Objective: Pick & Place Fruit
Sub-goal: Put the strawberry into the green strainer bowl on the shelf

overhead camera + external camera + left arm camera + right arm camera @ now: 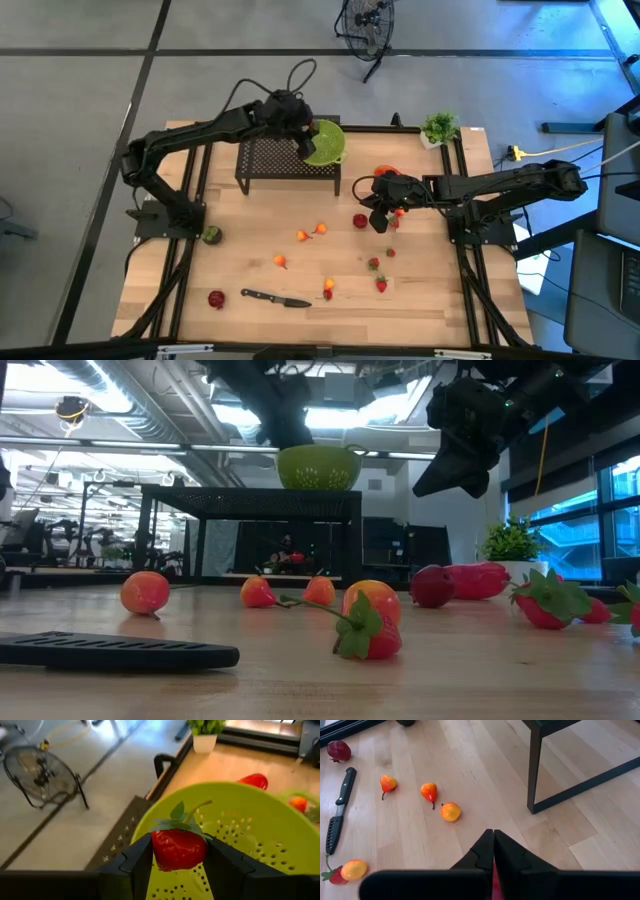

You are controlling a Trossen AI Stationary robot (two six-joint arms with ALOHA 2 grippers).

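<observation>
No legible text, label, brand, number or sign appears in any of the four views. The perforated lime-green plastic bowl (250,840), the black-handled steel knife (339,810) and the pale wooden worktop (300,265) all present plain, unmarked surfaces. Fixtures in the room behind the worktop, seen in the low view, are too indistinct for any lettering to be read.

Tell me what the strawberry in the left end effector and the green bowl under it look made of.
Strawberry: likely moulded plastic, smooth red skin with a soft sheen, stiff green leaf cap. Bowl: seemingly matte lime-green plastic, pierced with rows of drain holes like a colander.
</observation>
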